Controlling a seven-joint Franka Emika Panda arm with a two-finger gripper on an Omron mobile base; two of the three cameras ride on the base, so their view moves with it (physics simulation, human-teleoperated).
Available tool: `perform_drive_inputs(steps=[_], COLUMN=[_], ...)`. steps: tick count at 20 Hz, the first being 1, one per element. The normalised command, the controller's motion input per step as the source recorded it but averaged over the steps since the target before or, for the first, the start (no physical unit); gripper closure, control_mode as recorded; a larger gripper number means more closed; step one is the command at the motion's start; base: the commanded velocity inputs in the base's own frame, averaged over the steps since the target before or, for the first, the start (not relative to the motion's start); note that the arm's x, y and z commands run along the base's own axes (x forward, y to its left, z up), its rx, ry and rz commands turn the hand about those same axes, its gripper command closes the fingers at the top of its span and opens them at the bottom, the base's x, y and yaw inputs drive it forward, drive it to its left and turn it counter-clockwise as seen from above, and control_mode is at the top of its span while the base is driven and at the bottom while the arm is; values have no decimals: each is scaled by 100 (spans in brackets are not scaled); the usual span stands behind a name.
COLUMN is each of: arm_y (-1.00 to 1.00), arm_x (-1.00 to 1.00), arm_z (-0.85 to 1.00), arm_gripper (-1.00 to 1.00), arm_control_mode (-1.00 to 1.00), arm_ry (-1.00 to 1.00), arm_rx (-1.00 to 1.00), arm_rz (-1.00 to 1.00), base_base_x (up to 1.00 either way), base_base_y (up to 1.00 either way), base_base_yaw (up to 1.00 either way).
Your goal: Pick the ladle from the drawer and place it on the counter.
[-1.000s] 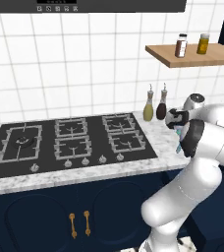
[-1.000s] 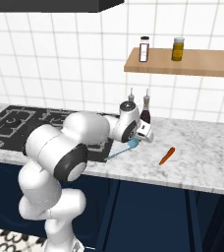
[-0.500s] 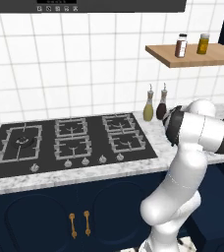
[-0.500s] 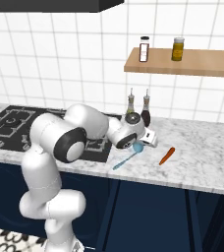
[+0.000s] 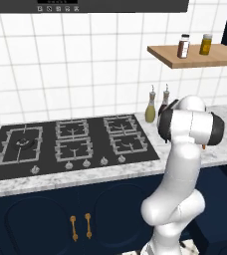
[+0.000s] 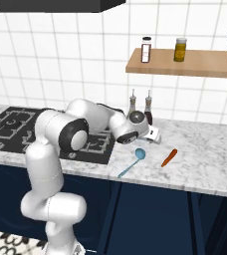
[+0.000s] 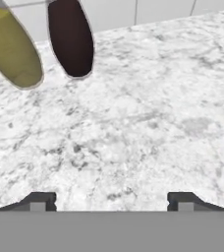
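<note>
Marble counter (image 6: 205, 159) already carries your ladle (image 6: 132, 162) — flat beside the hob, near the carrot (image 6: 169, 157) — fingers (image 7: 38, 200) spread and empty, so you're essentially done.

Bright, even rendered light w/ soft faint shadows, no glare; hand view slightly blurry.

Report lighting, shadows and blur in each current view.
Left base view: flat even light, sharp, no glare on the hob. Right base view: the ladle casts almost no shadow on the counter. Hand view: two bottles, olive and dark, look stretched and soft-edged.
</note>
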Motion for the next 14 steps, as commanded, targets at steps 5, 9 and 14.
perform_drive_inputs(steps=[5,9,14], arm_y=[1,44,80], arm_x=[-14,-100,-86], arm_z=[65,34,78], arm_gripper=[-100,-100,-100], arm_control_mode=[-100,-100,-100], arm_ry=[-1,0,11], arm_rx=[0,-6,-5], arm_rz=[0,-3,0], base_base_x=[0,0,0], base_base_y=[0,0,0], base_base_yaw=[0,0,0])
